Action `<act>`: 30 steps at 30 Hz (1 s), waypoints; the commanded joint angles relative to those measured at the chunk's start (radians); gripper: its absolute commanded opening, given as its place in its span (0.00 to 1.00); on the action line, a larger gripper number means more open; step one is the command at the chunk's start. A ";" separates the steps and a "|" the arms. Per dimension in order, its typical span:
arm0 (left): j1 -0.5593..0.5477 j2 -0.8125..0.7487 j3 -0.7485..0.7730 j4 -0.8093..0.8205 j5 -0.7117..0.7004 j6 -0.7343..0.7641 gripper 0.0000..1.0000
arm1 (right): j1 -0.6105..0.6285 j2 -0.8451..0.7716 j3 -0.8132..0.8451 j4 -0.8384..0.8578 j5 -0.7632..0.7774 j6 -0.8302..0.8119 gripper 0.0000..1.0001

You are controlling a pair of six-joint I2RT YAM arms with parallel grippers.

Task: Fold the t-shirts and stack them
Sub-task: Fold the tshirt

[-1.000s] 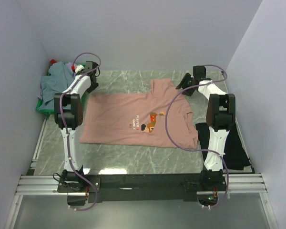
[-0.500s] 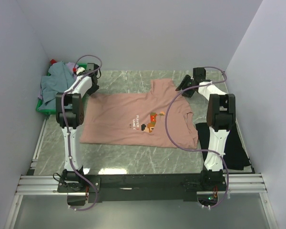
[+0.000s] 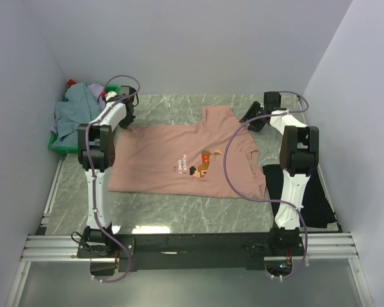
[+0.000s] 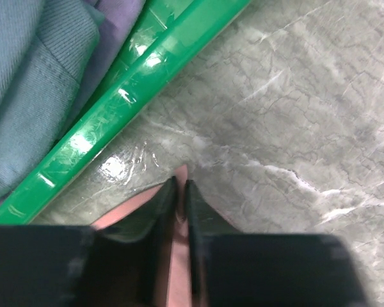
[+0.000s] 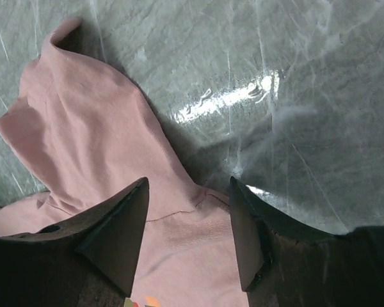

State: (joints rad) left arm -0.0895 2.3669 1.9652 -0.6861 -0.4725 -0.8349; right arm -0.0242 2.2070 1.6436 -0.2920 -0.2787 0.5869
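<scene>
The pink shirt (image 3: 179, 157) lies spread flat across the middle of the grey, veined stone table (image 3: 173, 208), soft and matte, with a small blocky print on the chest. The left gripper (image 4: 180, 188) is at its far left corner. Its dark, tapered fingers are drawn almost together, with a thin strip of pink cloth pinched between them and the pointed tip of the corner poking out past them.

Just beside that corner runs the glossy green rim of the crate (image 4: 134, 96). It is hard and shiny, and a ribbed grey-blue shirt (image 4: 25, 83) and a lavender one (image 4: 118, 19) are bunched inside it.

The right gripper (image 5: 187, 187) stands with its fingers spread wide over a flap of the pink shirt at the far right. The flap is smooth knit, seamed, and curls up at its far edge. Nothing is clamped there.

A black shirt (image 3: 317, 198) lies in a flat dark rectangle by the right wall, beside the pink shirt.
</scene>
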 commanded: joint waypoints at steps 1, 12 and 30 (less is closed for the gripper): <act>-0.006 -0.021 0.003 -0.001 0.006 -0.015 0.13 | -0.003 -0.035 0.025 0.007 -0.008 -0.010 0.60; -0.004 -0.106 -0.055 0.066 0.052 -0.007 0.00 | -0.003 0.031 0.099 -0.050 0.016 -0.042 0.57; -0.004 -0.130 -0.081 0.100 0.095 -0.007 0.00 | 0.020 0.072 0.137 -0.098 -0.005 -0.038 0.29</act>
State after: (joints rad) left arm -0.0895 2.3085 1.8847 -0.6155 -0.3923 -0.8349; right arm -0.0109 2.2803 1.7531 -0.3862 -0.2752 0.5484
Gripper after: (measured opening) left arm 0.015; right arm 0.321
